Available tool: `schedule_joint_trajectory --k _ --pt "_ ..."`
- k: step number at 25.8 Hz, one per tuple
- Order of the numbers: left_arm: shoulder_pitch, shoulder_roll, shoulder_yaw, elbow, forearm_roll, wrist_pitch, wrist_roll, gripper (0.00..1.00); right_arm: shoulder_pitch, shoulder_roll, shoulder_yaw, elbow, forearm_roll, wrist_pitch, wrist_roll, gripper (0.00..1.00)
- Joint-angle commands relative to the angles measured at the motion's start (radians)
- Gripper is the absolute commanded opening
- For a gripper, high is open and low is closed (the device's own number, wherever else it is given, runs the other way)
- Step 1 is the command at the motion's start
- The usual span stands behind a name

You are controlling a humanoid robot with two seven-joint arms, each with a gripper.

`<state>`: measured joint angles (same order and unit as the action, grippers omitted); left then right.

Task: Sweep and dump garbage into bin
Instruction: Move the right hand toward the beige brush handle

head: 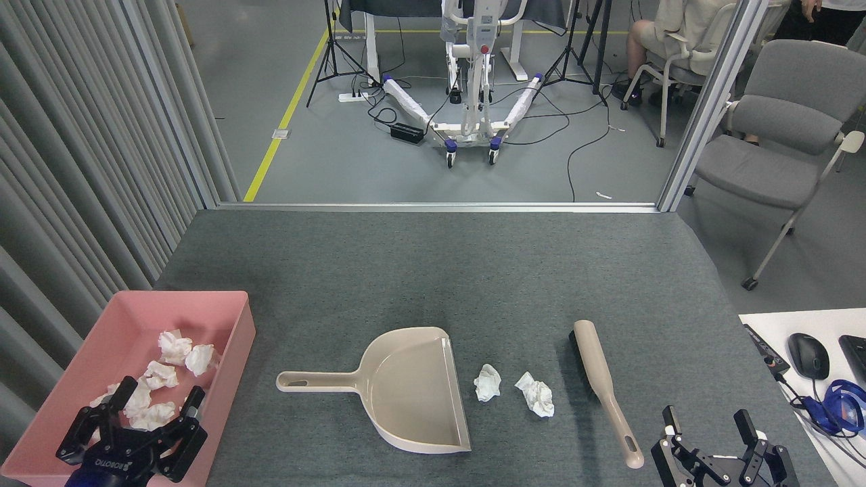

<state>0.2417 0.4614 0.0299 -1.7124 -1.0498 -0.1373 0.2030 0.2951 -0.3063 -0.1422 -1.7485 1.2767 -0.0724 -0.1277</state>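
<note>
The fingers of our left gripper (155, 400) stand spread wide and hold nothing, above the near end of the pink bin (238, 338); the fingers of our right gripper (707, 421) are spread wide too, empty, at the near right of the surface (433, 270). The bin is a shallow rectangular plastic tray with upright walls, at the left edge of the surface, and in it lie several crumpled white tissue wads (174, 347), bunched from the middle toward the near end. Two more wads of garbage (487, 383) lie loose on the grey, carpet-like surface, side by side and a little apart, between the dustpan (413, 389) and the brush (604, 389). The dustpan is smooth beige plastic, empty, lying flat; its long handle points left toward the bin and its open mouth faces right, with the nearer wad just beside its lip. The brush is beige as well, with its long axis running away from us, the head at the far end and the handle tip with a hanging hole near our right gripper.
</note>
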Motion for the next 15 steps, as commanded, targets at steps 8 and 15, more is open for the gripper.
schedule_joint_trajectory --k 8,15 --pt "-0.038 -0.003 -0.038 0.027 0.002 0.005 0.001 0.99 0.003 -0.001 0.010 0.003 0.000 0.002 0.000 0.98" --pt "-0.048 -0.003 -0.042 0.028 0.002 0.012 -0.004 0.99 -0.010 -0.001 0.027 0.014 0.000 0.002 0.000 0.98"
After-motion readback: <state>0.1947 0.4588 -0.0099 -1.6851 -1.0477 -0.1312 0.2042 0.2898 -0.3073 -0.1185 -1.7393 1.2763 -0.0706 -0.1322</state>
